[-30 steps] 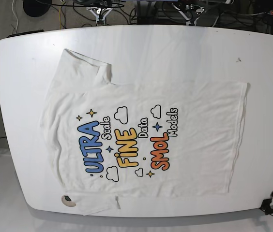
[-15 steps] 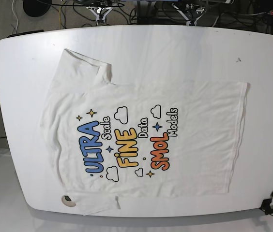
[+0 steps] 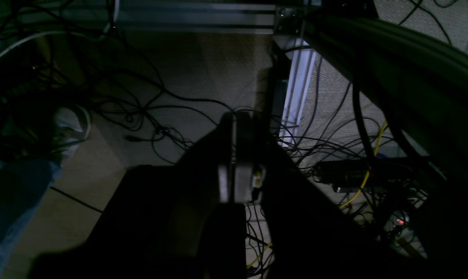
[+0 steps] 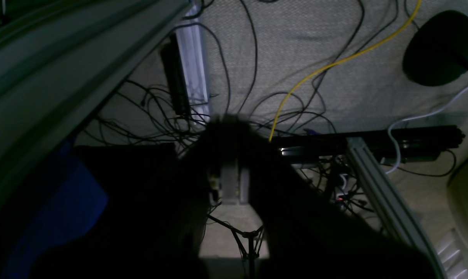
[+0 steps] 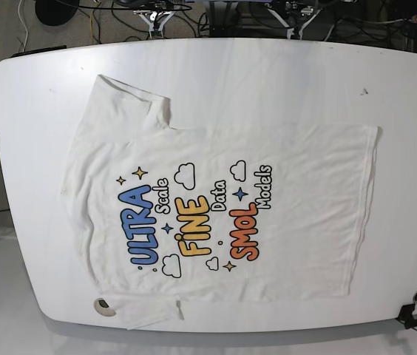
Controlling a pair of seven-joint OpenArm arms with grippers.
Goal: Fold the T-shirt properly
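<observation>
We are holding both arms back off the far edge, at the top of the base view. Our left claw (image 3: 235, 162) is hanging with its jaws pressed together, gripping nothing. Our right claw (image 4: 234, 170) is likewise pointing downward, jaws closed and empty.

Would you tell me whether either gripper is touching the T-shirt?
Apart: the base view shows the T-shirt lying alone on the table, no gripper near.
</observation>
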